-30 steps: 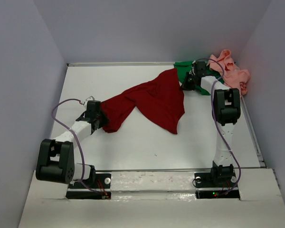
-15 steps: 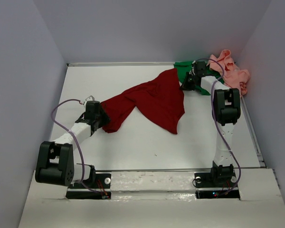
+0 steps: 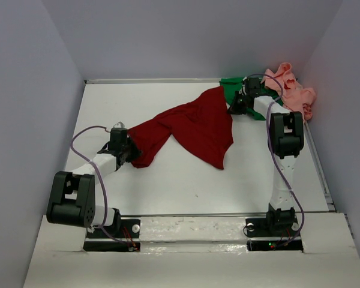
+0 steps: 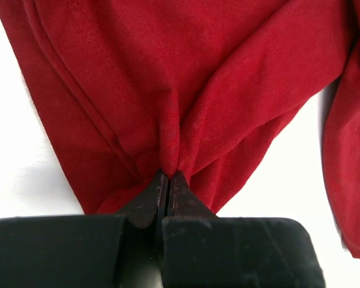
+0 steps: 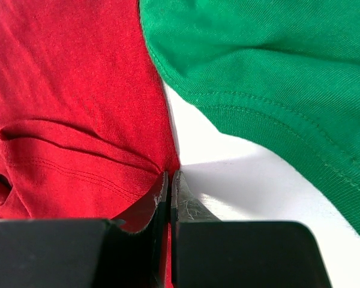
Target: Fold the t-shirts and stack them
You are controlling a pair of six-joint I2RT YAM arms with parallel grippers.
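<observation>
Top view: left jaws pinched tight on a fold of the dark red t-shirt [image 4: 186,78] — spread across the surface [image 3: 168,192] — while right jaws clamp its far edge beside the green t-shirt [image 5: 276,72]; the salmon pink t-shirt [image 3: 295,91] lies bunched far right.

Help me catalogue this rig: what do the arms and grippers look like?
The left arm and right arm have white links between boxy black joint housings. A thin purple cable loops along each. The left gripper and right gripper each have a wide black body and two black fingers tapering to thin wedge tips.
</observation>
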